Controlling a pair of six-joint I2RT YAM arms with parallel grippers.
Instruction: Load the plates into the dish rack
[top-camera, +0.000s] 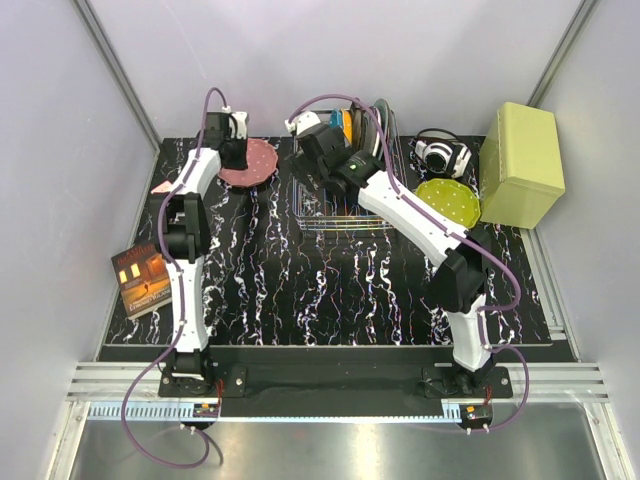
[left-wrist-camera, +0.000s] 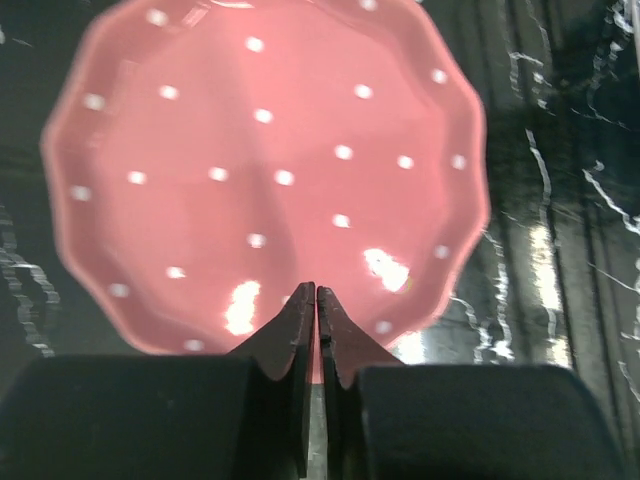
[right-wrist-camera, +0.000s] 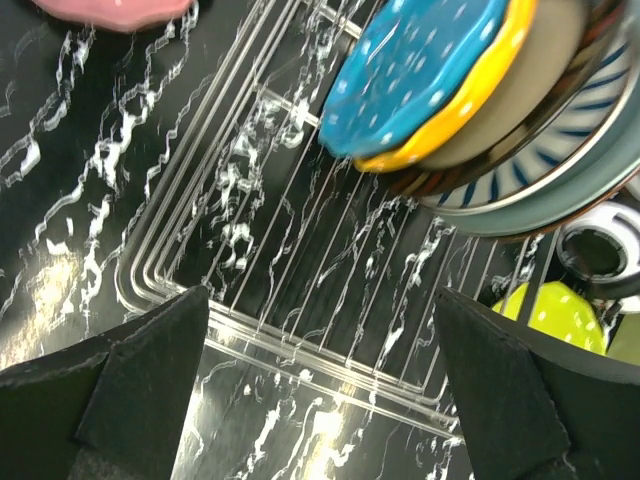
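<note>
Since my left jaws have yet to pinch the pink plate (left-wrist-camera: 265, 170) by its near rim, flat on the worktop (top-camera: 300, 290) left of the rack (top-camera: 340, 218), I should grip it first, then lift slowly and tip it upright; my right jaws, spread wide over the rack, must clear.

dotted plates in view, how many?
4: pink plate at far left; blue plate and orange plate standing in the dish rack; yellow-green plate on the table right of it. More may be hidden in the rack.
</note>
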